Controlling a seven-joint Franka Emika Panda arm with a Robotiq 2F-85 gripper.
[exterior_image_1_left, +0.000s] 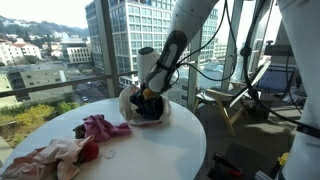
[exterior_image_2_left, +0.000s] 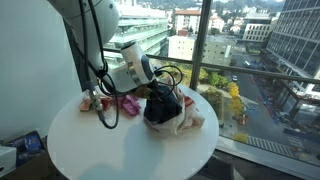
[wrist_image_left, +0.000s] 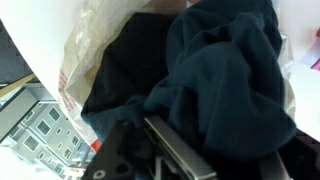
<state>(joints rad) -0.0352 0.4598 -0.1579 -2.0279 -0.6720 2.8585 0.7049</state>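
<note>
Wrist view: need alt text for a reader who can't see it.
A dark blue cloth lies bunched inside a pale plastic bag, filling most of the frame. The pincer shows at the bottom edge, close against the cloth; buildings appear at lower left.

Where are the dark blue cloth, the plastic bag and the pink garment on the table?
dark blue cloth (wrist_image_left: 225, 80), wrist view, middle of its folds
plastic bag (exterior_image_2_left: 196, 122), an exterior view, its pale side wall
pink garment (exterior_image_1_left: 100, 127), an exterior view, its middle
</note>
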